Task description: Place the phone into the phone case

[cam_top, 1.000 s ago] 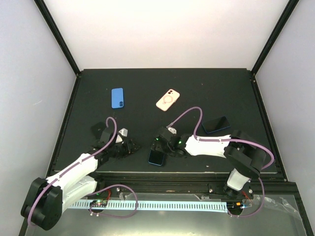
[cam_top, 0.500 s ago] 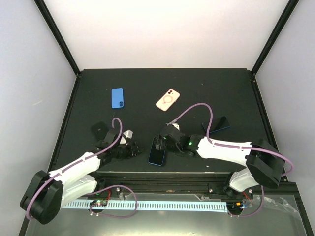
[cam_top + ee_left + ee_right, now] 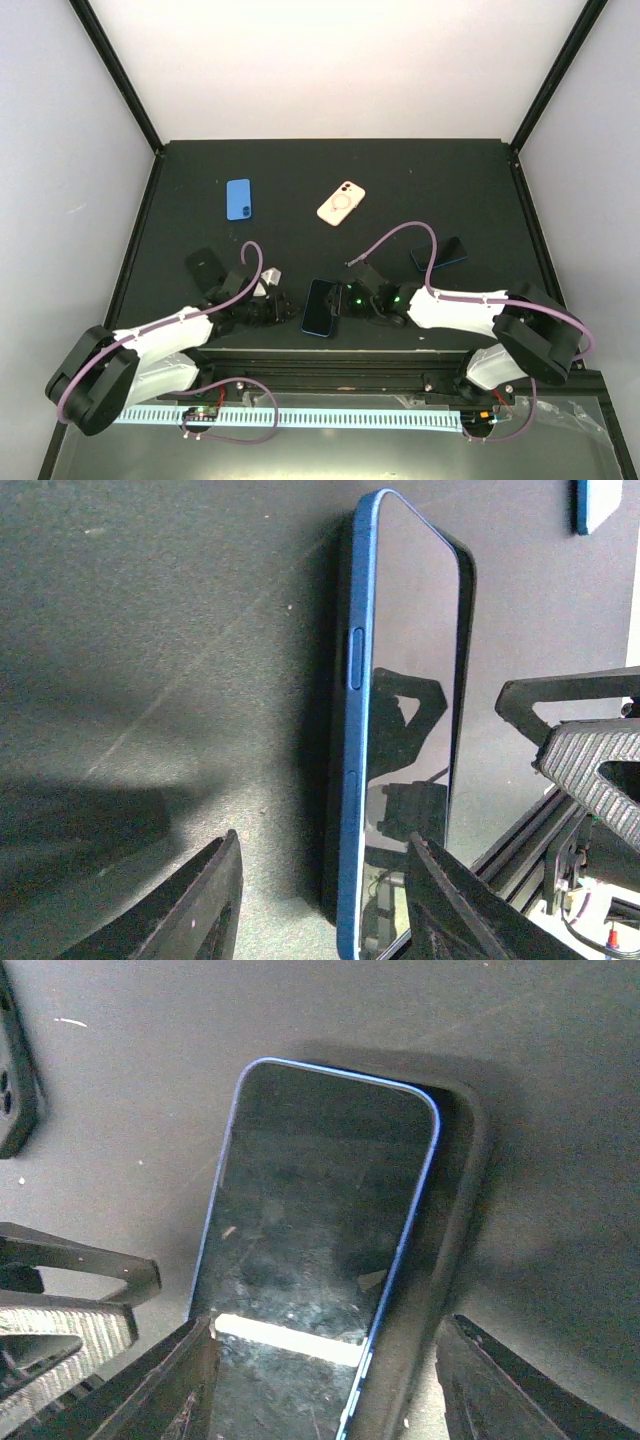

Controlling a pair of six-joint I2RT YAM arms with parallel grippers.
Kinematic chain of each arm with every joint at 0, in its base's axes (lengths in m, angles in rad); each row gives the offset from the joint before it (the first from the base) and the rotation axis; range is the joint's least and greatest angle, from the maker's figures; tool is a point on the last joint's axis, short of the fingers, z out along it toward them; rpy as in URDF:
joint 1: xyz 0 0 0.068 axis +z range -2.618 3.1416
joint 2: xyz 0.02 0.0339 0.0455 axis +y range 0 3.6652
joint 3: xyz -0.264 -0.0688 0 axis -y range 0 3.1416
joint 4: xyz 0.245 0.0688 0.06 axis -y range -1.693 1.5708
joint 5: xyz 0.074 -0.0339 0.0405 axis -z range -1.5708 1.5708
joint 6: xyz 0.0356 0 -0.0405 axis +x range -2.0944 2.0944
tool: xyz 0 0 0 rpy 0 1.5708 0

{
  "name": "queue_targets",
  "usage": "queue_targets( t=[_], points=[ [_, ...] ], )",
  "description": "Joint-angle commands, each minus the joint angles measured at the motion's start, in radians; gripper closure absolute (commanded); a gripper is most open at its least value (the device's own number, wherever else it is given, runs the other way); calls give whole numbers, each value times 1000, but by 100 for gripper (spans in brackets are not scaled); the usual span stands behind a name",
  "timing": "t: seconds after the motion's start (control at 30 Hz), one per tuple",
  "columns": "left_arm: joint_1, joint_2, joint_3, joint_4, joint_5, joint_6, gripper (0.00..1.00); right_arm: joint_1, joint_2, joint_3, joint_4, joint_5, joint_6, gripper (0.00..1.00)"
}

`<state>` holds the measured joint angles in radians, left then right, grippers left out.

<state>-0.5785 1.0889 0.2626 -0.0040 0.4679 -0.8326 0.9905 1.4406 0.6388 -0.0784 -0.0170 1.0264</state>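
Observation:
The phone (image 3: 322, 307), blue-framed with a dark screen, lies near the table's front edge between my two grippers. In the left wrist view the phone (image 3: 410, 680) shows its blue side with buttons, and one long edge looks tipped up. My left gripper (image 3: 322, 838) is open, its fingers either side of the phone's near end, with a gap to the left finger. My right gripper (image 3: 330, 1322) is open around the phone (image 3: 310, 1210), with a gap at its right finger. The pale pink phone case (image 3: 341, 203) with its white ring lies apart at mid-table.
A blue case (image 3: 238, 199) lies at the back left. A black phone (image 3: 440, 253) is at the right and a black case (image 3: 204, 262) by the left arm. The table's front rail (image 3: 380, 352) runs just in front of the phone.
My left gripper has moved right up to the phone. The right gripper has drawn back to the phone's right side. Both jaws have narrowed, and the phone has stayed where it was.

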Motion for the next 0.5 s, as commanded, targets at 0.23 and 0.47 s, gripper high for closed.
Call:
queue_targets(
  t=[0.23,0.47],
  points=[
    [-35,30,20,13,-85,-7,54,-32,46,-58,125,-67,-19,40],
    [-66,53,42,-6,-84,-7,56,-34,95,-47,194,-101,-21,45]
  ],
)
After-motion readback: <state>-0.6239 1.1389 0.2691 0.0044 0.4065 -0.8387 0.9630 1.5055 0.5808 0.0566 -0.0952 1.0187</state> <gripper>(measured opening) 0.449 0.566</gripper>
